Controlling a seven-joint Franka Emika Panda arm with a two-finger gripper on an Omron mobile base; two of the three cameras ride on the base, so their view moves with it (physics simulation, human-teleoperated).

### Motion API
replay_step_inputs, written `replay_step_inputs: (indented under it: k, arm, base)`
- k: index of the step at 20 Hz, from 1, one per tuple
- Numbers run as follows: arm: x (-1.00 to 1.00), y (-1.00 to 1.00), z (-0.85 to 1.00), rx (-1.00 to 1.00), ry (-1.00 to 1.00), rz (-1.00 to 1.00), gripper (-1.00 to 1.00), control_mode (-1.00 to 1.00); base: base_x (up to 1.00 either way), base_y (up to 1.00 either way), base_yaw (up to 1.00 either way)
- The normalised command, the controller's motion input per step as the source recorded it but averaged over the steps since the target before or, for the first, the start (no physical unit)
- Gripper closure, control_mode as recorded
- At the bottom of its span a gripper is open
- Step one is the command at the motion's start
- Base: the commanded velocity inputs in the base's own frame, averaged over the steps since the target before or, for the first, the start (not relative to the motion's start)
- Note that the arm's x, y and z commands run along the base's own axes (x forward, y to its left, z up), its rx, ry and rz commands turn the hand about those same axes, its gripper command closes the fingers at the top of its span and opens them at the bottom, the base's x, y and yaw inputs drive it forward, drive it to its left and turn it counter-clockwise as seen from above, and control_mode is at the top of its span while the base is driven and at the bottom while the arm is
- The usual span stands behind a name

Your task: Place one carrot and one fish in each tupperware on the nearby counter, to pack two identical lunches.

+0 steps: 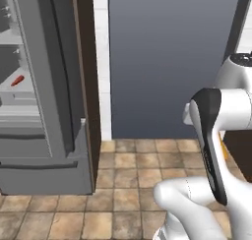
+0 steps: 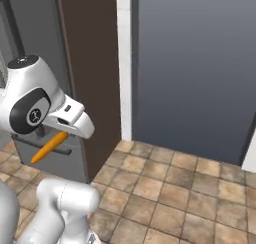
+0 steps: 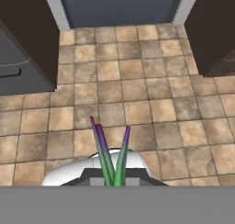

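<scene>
Orange carrot [image 2: 49, 147] — in closed gripper [image 2: 62, 133]

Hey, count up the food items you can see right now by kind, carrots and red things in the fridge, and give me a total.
Carrots: 1, the carrot held in the shut end effector, its green top showing in the hand view.
Small red items: 1, a red item on a fridge shelf, too small to identify.
Total: 2
</scene>
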Motion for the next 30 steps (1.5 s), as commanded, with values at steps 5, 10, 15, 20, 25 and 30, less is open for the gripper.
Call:
replay_step_inputs:
  k: [5,10,15,20,25,30]
  arm:
    - [0.00,0.00,0.00,0.00,0.00,0.00,1.00,1.00]
    - [0.00,0.00,0.00,0.00,0.00,0.00,1.00,1.00]
    - [0.00,0.00,0.00,0.00,0.00,0.00,1.00,1.00]
    - [0.00,0.00,0.00,0.00,0.00,0.00,1.00,1.00]
    - [0.00,0.00,0.00,0.00,0.00,0.00,1.00,1.00]
    - [0.00,0.00,0.00,0.00,0.00,0.00,1.00,1.00]
  base:
    - [-0.23,-0.37,0.31]
    - [-0.24,-0.04,0.39]
    - [-0.36,-0.06,0.51]
    - [-0.44,-0.10,0.55]
    - [-0.61,0.00,0.55]
    - [-0.79,0.00,0.53]
